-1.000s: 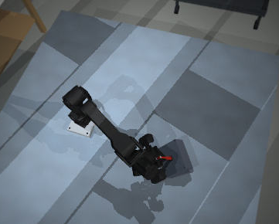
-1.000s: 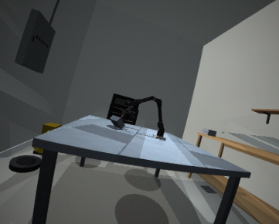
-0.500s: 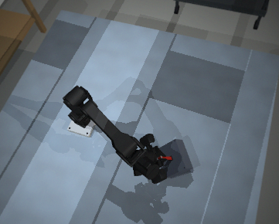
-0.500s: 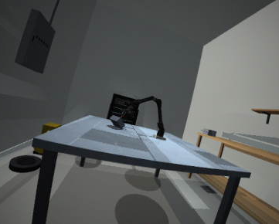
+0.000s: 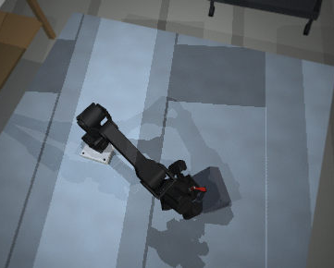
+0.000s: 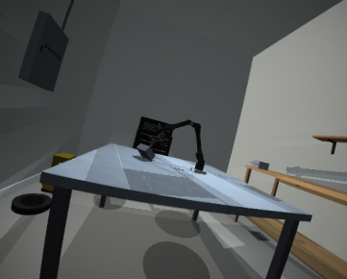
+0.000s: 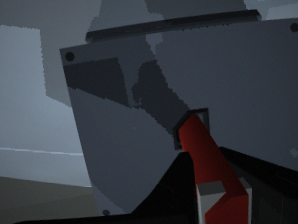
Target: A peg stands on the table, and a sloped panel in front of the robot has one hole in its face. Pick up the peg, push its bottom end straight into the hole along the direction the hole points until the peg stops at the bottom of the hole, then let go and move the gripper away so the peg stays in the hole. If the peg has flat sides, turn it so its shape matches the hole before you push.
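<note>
We have the worktop (image 5: 275, 139) under everything, pale blue-grey and striped with shadow, and near its middle the arm (image 5: 127, 152) reaches out from its base plate toward the sloped panel (image 5: 216, 187), a dark grey slab tilted up off the surface. In the wrist view that panel's face fills most of the frame, and its one hole (image 7: 193, 123) shows as a small straight-edged opening, so we judge the peg has flat sides and its turn about its own axis matters. Our pincer (image 5: 197, 193) is clamped narrow on the red peg (image 7: 209, 163), which is off the worktop and held by its upper part, the pale-ended top nearest the camera and the bottom end at the mouth of the hole; whether it has entered, or how deep, we cannot tell. The peg looks to us like a stiff, light, smooth-sided bar that will not bend or crush, but could slip or twist between the fingers if it jams on the hole's edge. We think a hold on two opposite flat faces, high on the shaft, serves best, since it leaves the lower length free to go in. In the exterior view the peg is too small to make out.
</note>
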Controlling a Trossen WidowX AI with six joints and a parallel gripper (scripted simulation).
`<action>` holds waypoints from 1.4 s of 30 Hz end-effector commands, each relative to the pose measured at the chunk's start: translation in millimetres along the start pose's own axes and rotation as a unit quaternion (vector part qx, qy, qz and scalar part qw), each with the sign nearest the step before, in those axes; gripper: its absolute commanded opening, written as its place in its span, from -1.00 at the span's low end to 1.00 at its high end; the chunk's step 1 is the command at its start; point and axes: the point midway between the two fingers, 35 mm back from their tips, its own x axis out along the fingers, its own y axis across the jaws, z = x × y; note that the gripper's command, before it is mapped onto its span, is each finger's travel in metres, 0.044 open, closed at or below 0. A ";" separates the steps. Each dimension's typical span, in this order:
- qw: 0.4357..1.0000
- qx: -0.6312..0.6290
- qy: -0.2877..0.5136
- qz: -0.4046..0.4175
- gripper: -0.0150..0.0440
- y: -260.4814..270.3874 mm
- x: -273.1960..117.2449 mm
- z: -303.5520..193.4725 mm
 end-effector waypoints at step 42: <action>1.000 0.000 0.000 0.000 -0.31 -0.9 12.9 -0.5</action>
